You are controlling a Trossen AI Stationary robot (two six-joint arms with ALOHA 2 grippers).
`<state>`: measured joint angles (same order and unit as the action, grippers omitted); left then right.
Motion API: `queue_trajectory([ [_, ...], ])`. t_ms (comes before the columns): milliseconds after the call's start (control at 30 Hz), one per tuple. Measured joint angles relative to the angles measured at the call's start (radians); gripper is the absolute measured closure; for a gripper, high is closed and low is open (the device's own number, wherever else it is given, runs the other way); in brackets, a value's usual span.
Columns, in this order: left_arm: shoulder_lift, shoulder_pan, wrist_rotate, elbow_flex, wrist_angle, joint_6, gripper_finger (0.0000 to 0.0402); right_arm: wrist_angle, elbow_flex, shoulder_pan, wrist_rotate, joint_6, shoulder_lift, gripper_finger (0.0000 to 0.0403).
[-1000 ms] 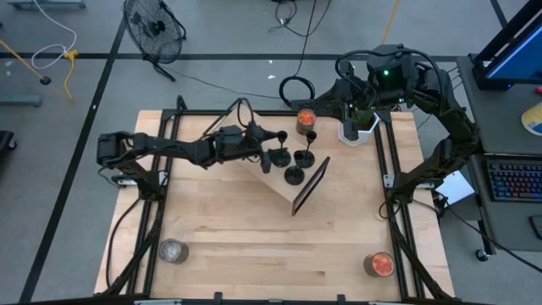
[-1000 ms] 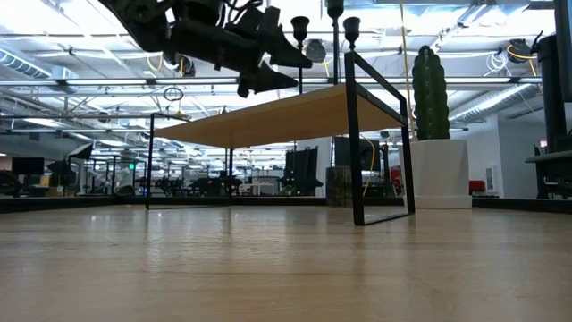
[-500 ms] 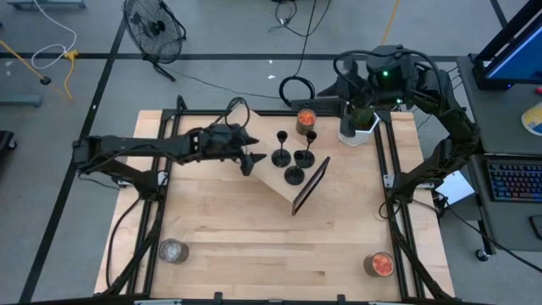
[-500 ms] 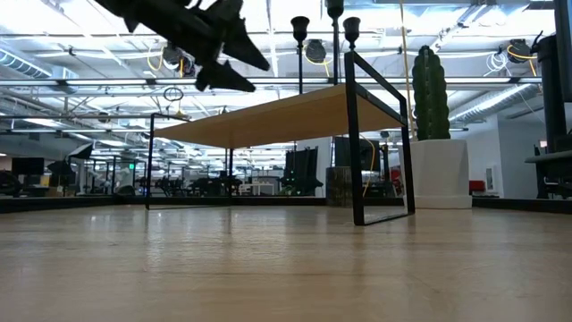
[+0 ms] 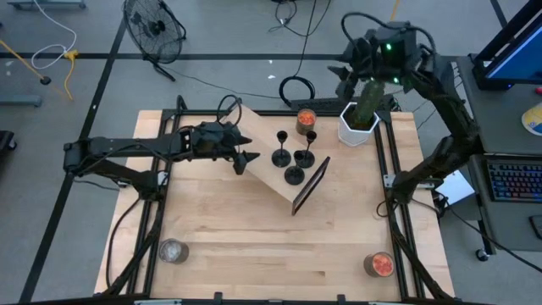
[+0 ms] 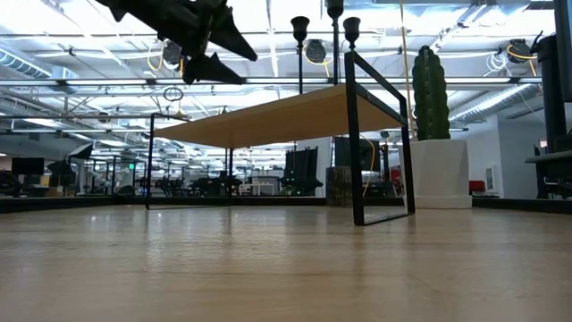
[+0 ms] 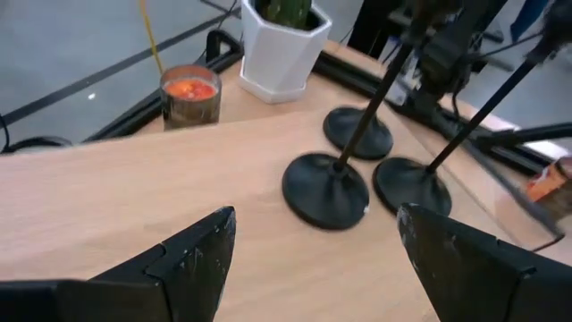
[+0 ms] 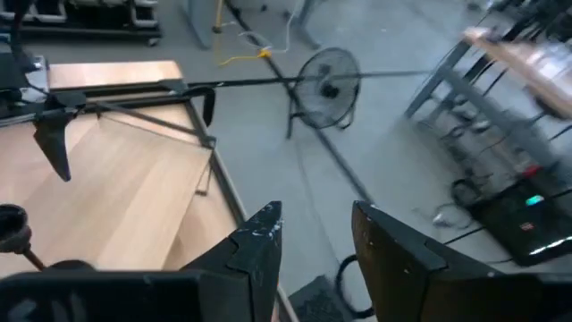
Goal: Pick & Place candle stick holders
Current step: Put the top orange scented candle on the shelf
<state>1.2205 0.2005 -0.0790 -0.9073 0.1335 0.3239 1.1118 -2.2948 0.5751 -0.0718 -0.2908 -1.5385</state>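
High view: left tool [image 5: 246, 158] (open, empty) beside candle stick holders [image 5: 293, 158].

Left wrist view: candle stick holders [image 7: 326, 190] stems cut off at frame top, cups unseen; orange jar [image 7: 547, 182] clipped at edge. Low view: holder bases hidden behind raised shelf [image 6: 295, 112]. Right wrist view blurred; one holder [image 8: 12, 224] cut by edge.

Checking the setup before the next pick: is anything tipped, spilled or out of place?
Nothing stands out. Three candle stick holders stand upright together on the raised shelf; the open left gripper hovers beside them, holding nothing. The right gripper is open above the cactus pot.
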Motion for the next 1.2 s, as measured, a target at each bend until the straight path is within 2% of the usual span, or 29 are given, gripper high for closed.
queue_trajectory([
  [267,0.002,0.002,0.001,0.000,0.009,0.031,0.0080,-0.040,0.002,0.143,0.182,-0.002,-0.140,0.0274],
  [500,0.002,0.001,0.063,0.000,0.032,0.084,0.0080,-0.103,0.002,0.263,0.378,-0.009,-0.260,0.0274],
  [667,0.002,0.000,0.071,0.000,0.066,0.109,0.0080,-0.069,0.002,0.334,0.473,-0.029,-0.316,0.0274],
  [833,0.002,0.001,0.071,0.000,0.065,0.104,0.0080,0.017,0.002,0.341,0.476,-0.075,-0.368,0.0274],
  [1000,0.002,0.001,0.070,0.000,0.065,0.105,0.0080,0.066,0.002,0.294,0.324,-0.125,-0.396,0.0274],
  [1200,0.002,0.001,0.070,0.000,0.064,0.105,0.0080,0.087,0.002,0.252,0.282,-0.101,-0.394,0.0274],
])
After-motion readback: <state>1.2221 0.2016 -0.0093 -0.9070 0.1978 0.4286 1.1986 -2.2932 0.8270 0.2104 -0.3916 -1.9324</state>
